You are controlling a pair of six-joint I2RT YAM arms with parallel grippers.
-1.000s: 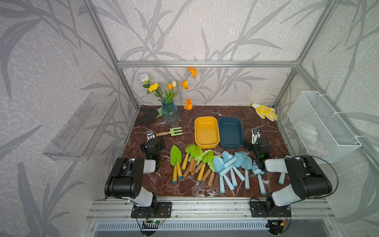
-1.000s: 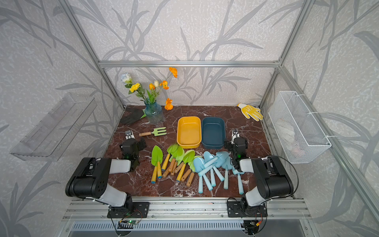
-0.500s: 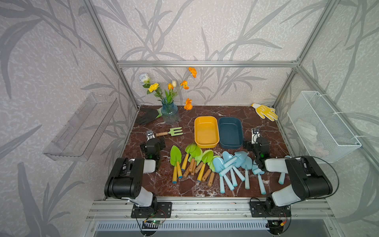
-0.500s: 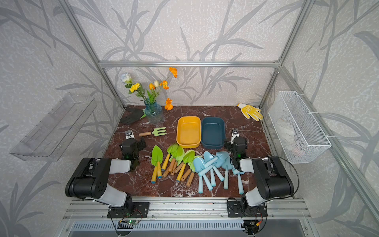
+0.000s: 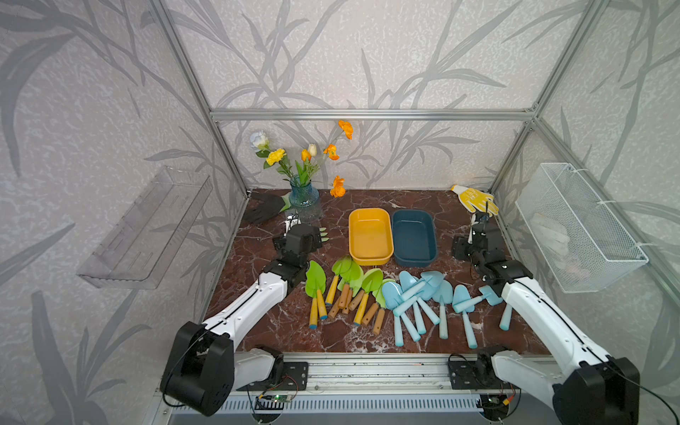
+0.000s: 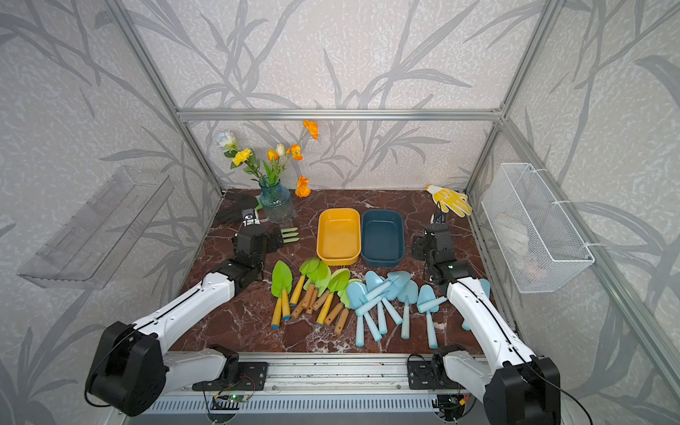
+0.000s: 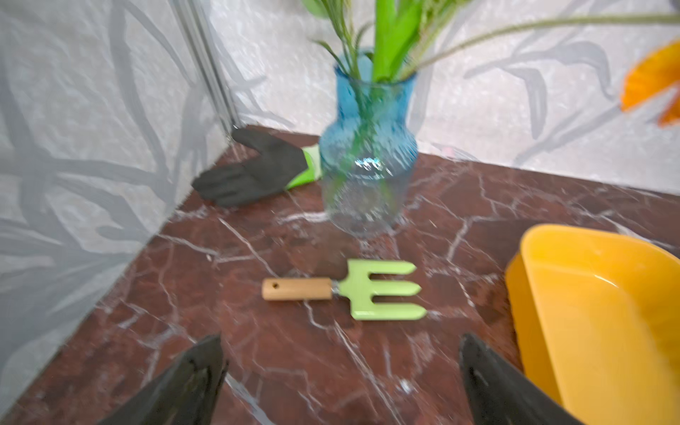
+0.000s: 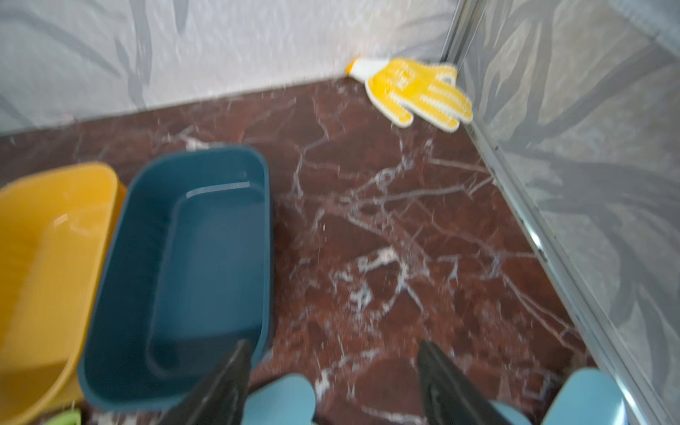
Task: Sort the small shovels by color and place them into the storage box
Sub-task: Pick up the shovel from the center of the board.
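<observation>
Both arms have reached farther in since a second ago: the left claw [image 7: 340,338], spread wide, is near the fork [image 7: 368,290]. The right claw [image 8: 333,344] is apart and empty beside the blue box [image 8: 213,265]. The shovels [image 5: 371,281] still lie on the worktop [image 5: 287,323].

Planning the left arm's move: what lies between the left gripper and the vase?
Only the green fork, lying flat between left gripper and vase, touching neither; the left wrist view shows it.
</observation>
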